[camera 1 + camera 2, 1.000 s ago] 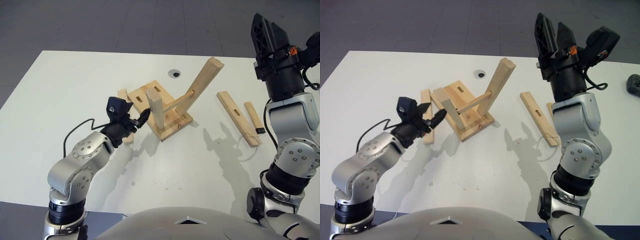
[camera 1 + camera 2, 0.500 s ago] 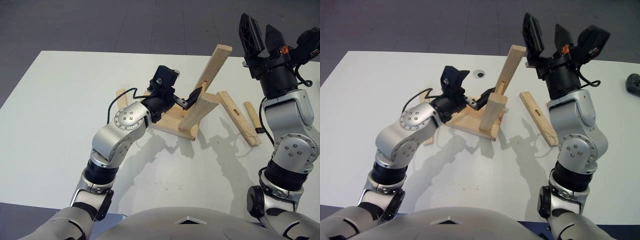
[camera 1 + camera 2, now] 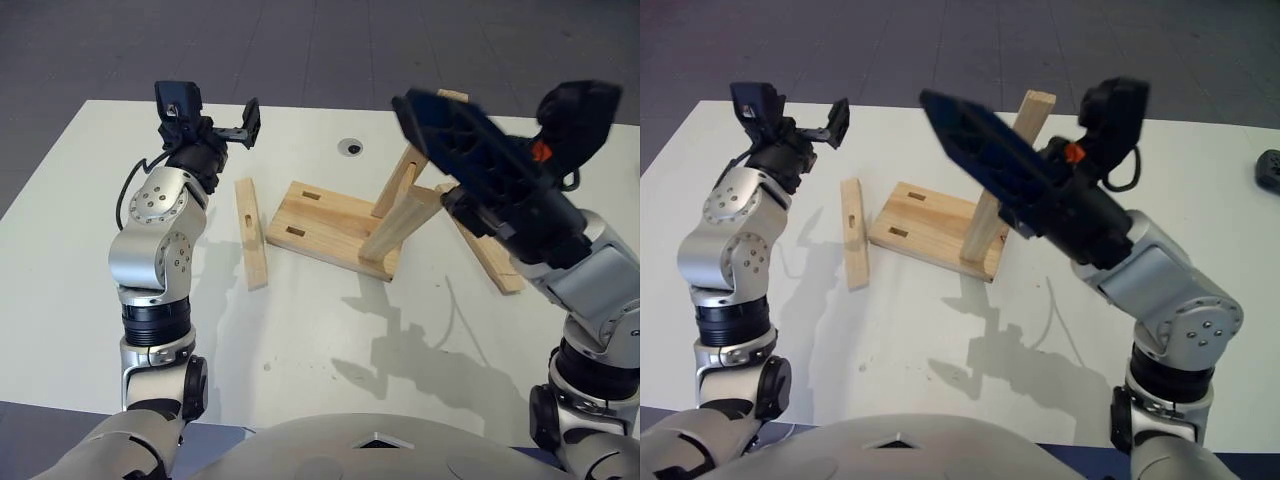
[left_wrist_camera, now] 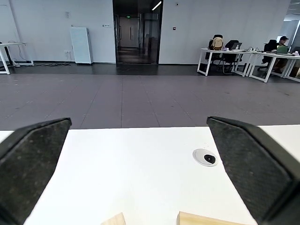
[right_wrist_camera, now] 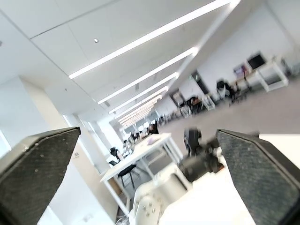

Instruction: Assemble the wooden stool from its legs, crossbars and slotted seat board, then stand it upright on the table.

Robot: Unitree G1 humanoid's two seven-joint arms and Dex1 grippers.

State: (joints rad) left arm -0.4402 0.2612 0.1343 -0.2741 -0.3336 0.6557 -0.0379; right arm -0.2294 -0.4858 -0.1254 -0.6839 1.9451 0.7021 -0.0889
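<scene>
The slotted seat board lies flat on the white table. Two legs stand joined at its right end: a short one and a taller one leaning behind it. A loose slotted leg lies just left of the board. Another loose leg lies to the right, partly behind my right arm. My left gripper is held high over the table's back left, open and empty, apart from all the wood. My right gripper hangs open and empty above the joined legs.
A round cable grommet sits in the table behind the board. A small black object lies at the table's far right edge. Bare table stretches in front of the board and along the left side.
My left gripper has let go of the stool part and swung up to the back left. My right arm has swung over the legs. The board now lies flat, turned from before.
</scene>
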